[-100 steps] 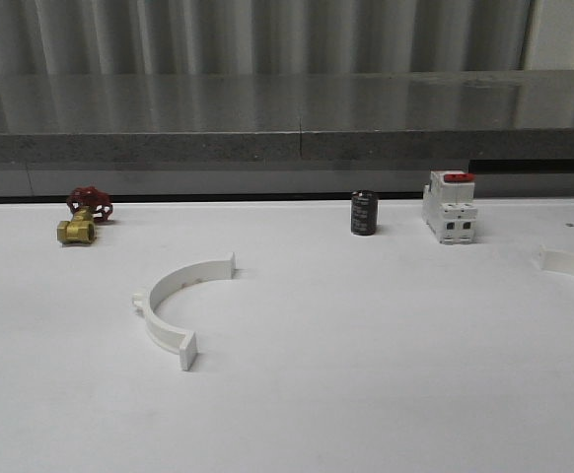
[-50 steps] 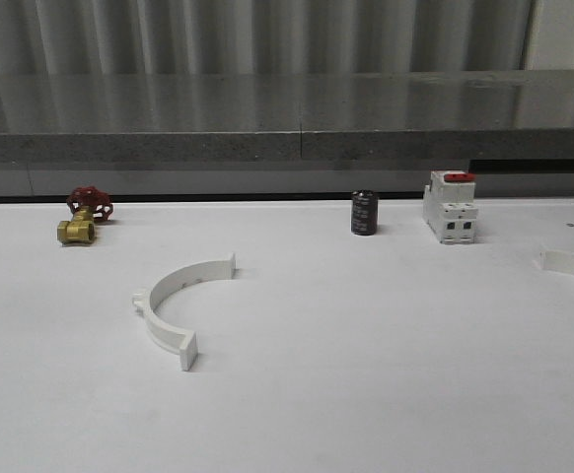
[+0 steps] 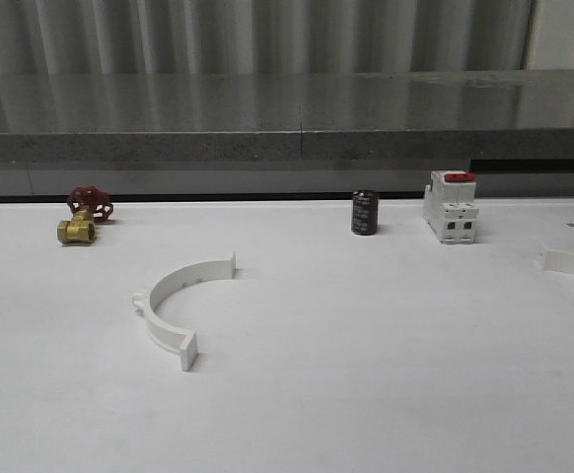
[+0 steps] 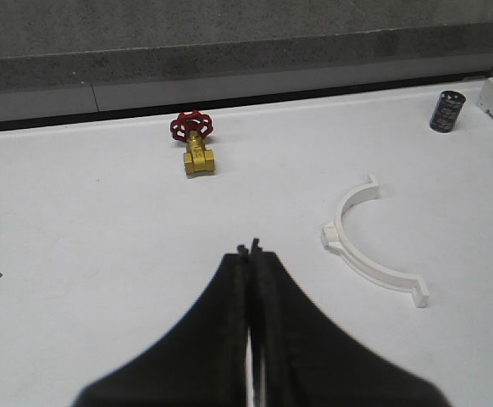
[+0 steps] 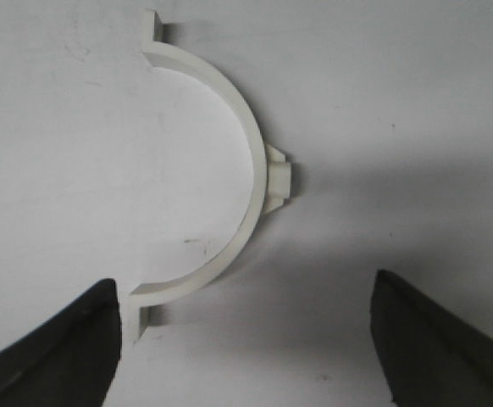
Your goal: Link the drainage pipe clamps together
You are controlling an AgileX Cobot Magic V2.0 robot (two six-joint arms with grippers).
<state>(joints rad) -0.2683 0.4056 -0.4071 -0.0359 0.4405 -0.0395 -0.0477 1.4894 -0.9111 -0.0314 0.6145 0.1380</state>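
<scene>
Table (image 3: 366, 394) holds both clamp halves, well apart. Right half (image 5: 229, 170) lies flat under right gripper (image 5: 246, 339), jaws spread wide, arc straddled, lug toward one finger. Left half (image 3: 174, 301) mid-left; left gripper (image 4: 248, 254) pinched closed, empty, half lying off to its side. No readable writing anywhere, tbh.

Even, soft light is washing the white table (image 3: 366, 394), and the grey ledge (image 3: 287, 108) behind it is throwing back pale vertical reflections. Beside the half-ring (image 5: 229, 170) in the right wrist view a soft shadow is spreading; the dark fingers (image 5: 52, 348) there are looking blurred.
</scene>
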